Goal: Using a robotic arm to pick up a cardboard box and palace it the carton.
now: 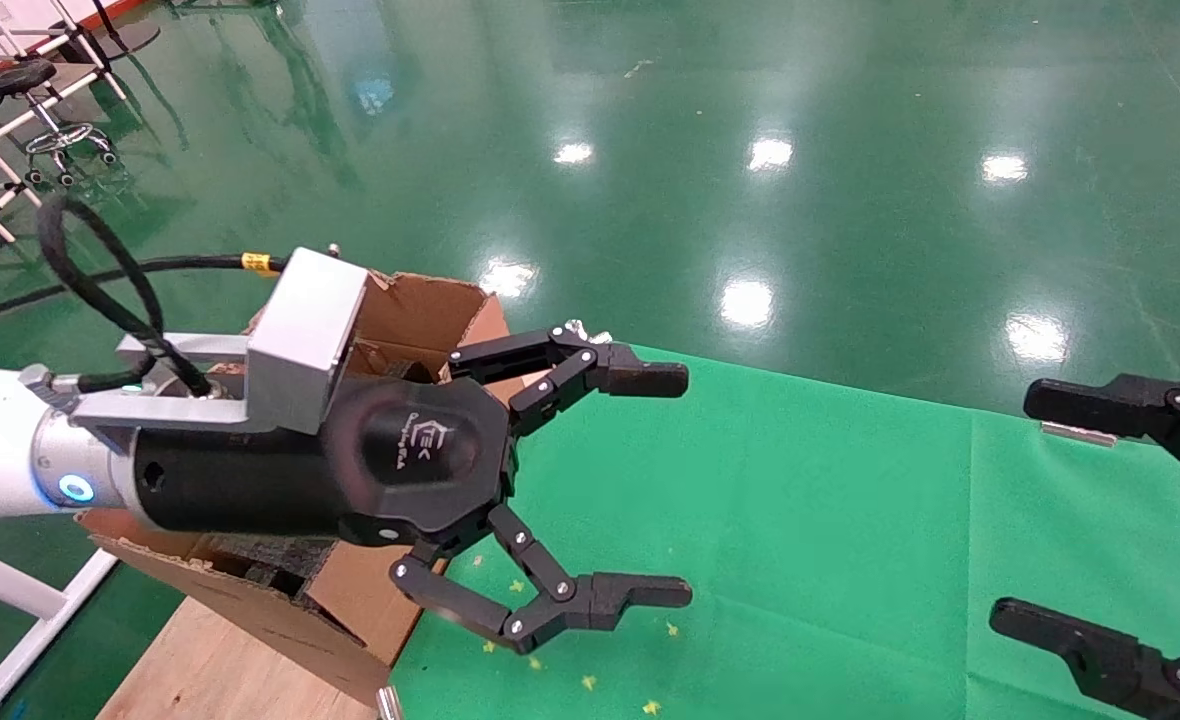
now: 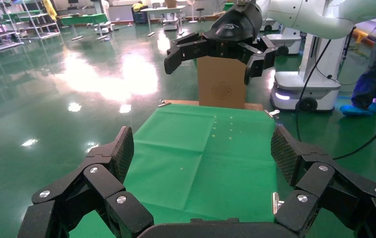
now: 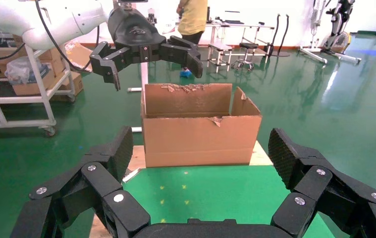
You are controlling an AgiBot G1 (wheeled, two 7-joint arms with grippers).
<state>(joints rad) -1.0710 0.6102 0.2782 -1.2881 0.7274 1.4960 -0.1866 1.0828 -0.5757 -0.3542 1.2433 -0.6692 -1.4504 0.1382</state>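
green cloth [image 1: 810, 520]: covers the table. carton [image 3: 200, 130]: 9 o'clock end, flaps raised, black foam inside. robotic arm [image 1: 10, 455]: left, above carton; left gripper [image 1: 650, 485] released, empty. right gripper [image 1: 1030, 510]: 3 o'clock edge, released. cardboard box: not visible.

A pale logo with a line of small script beneath it sits on the black wrist housing of the left gripper [image 1: 590, 490], though the letters cannot be made out with confidence in the head view. A similar pale swirl mark shows on the housing of the right gripper [image 2: 218, 52] in the left wrist view. A round stamped emblem, possibly a recycling-type mark, stands on the brown face of the carton [image 2: 222, 84]; its lettering is unreadable.
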